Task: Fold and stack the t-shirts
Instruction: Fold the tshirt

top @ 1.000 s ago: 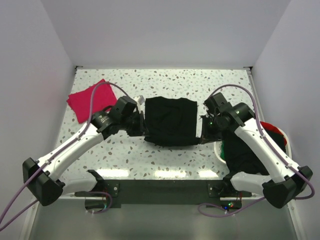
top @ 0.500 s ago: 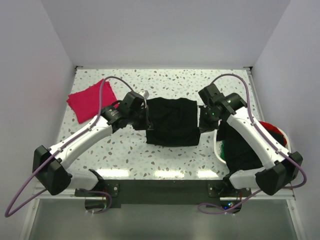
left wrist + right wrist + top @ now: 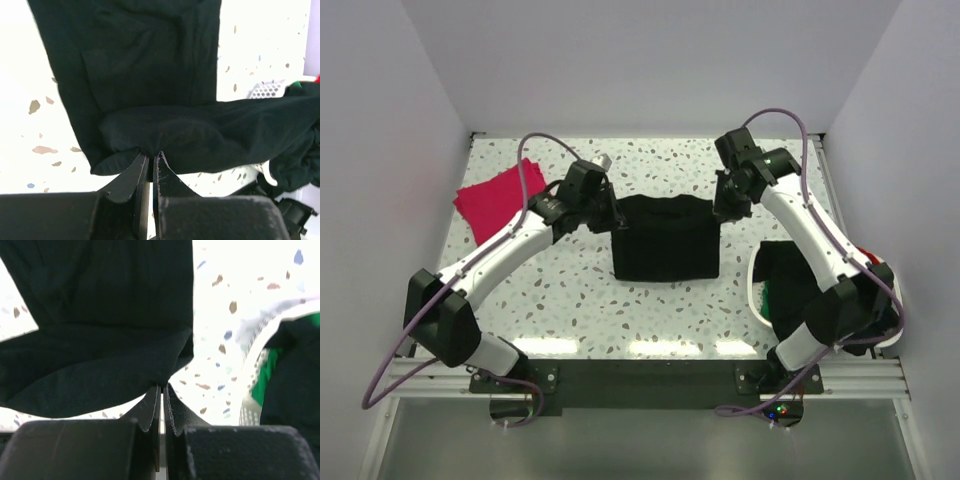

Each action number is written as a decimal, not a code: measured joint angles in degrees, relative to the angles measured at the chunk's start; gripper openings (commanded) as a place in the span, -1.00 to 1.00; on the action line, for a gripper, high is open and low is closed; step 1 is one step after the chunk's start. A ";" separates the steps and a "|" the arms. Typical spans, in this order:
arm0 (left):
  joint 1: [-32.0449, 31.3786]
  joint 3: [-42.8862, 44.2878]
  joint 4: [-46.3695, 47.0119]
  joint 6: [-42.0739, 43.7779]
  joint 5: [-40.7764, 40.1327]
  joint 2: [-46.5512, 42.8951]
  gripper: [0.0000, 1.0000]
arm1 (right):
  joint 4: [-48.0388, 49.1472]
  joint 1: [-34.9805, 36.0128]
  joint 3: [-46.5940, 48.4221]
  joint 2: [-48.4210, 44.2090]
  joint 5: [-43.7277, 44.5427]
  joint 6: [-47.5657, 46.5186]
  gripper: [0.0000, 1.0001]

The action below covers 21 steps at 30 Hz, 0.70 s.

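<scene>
bright, even overhead light. the table (image 3: 260, 30) blows out white in both wrist views. the black shirt (image 3: 665, 240) looks nearly featureless.

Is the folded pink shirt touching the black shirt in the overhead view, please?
No, the pink shirt lies at the far left, well apart from the black shirt.

Bare table (image 3: 660, 318) runs along the lower part of the top view, below the black t-shirt (image 3: 665, 245), and a narrower strip lies above it, at the upper centre. The left claw (image 3: 613, 218) and right claw (image 3: 720, 212) pinch the shirt's two sides. The left arm (image 3: 500, 262) and right arm (image 3: 815, 240) cross the space on either side diagonally. The pink t-shirt (image 3: 492, 203) fills the upper left, the basket (image 3: 755, 290) of clothes blocks the right edge, and walls (image 3: 380, 150) close three sides
</scene>
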 measured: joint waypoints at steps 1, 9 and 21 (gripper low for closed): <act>0.66 0.00 0.35 0.00 0.09 0.61 -1.00 | 0.55 -0.63 1.07 1.42 -0.02 -0.42 -1.00; 5.68 0.61 5.09 0.31 1.64 5.73 -1.00 | 4.26 -4.31 9.46 13.51 -0.74 -3.65 -1.00; 9.53 7.30 7.82 4.13 1.70 19.91 -1.00 | 6.58 -6.64 21.07 31.04 -1.90 -6.21 -1.00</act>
